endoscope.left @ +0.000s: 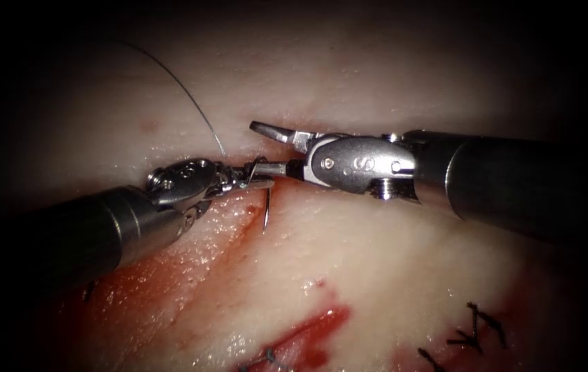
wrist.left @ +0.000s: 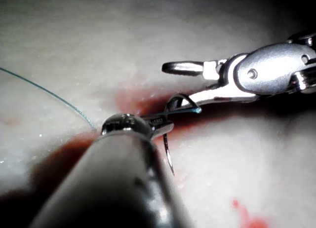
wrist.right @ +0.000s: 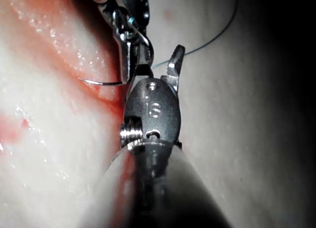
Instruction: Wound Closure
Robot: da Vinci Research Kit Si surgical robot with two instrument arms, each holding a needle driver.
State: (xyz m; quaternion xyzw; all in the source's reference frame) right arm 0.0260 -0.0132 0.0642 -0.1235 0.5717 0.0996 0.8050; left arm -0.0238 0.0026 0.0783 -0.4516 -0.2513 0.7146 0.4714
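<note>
The fingers of the left tool, reaching in from the lower left of the endoscope view, are clamped on the curved needle near its thread end. The needle's body arcs downward from them, its sharp tip free above the tissue, at the centre of the frame and not buried. The fingers of the right tool, entering from the right, stand wide apart and hold nothing: the upper one juts toward the upper centre, the lower one lies level, touching or almost touching the needle's top just beside the left tool's grip. The thread rises from the needle end in a thin curve toward the upper left. Red fluid pools along the cut in the lower half, and dark stitches sit at the lower right.

Judging by this, a handover of the needle between tools, or a regrip, seems to be in hand. The next move would call for one tool having a firm hold on the needle before the other lets go.
</note>
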